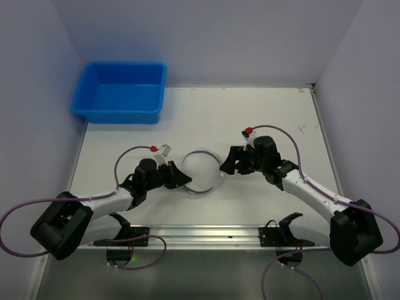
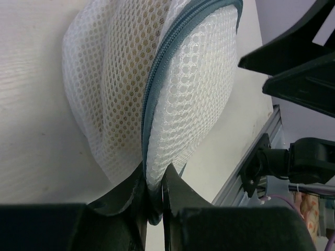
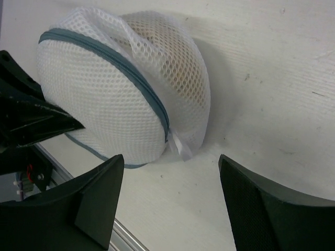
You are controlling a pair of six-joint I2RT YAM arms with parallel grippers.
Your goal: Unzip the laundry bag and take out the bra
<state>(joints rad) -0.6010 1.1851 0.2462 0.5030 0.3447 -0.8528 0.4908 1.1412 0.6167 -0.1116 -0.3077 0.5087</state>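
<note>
The laundry bag (image 1: 203, 170) is a small round white mesh pouch with a grey-blue zipper (image 2: 156, 78) round its rim, and it stands on edge between my two grippers. The zipper looks closed. My left gripper (image 2: 153, 188) is shut on the bag's rim (image 2: 183, 94) at its left side, also seen from above (image 1: 185, 180). My right gripper (image 3: 170, 162) is open and empty, just right of the bag (image 3: 104, 94), apart from it. A small white tab (image 3: 178, 144) hangs at the zipper's end, facing it. A beige shape (image 3: 157, 47) shows through the mesh; the bra is not seen plainly.
A blue plastic tub (image 1: 119, 94) stands at the back left of the white table. A metal rail (image 1: 206, 234) runs along the near edge between the arm bases. Pale walls close in the left, back and right sides.
</note>
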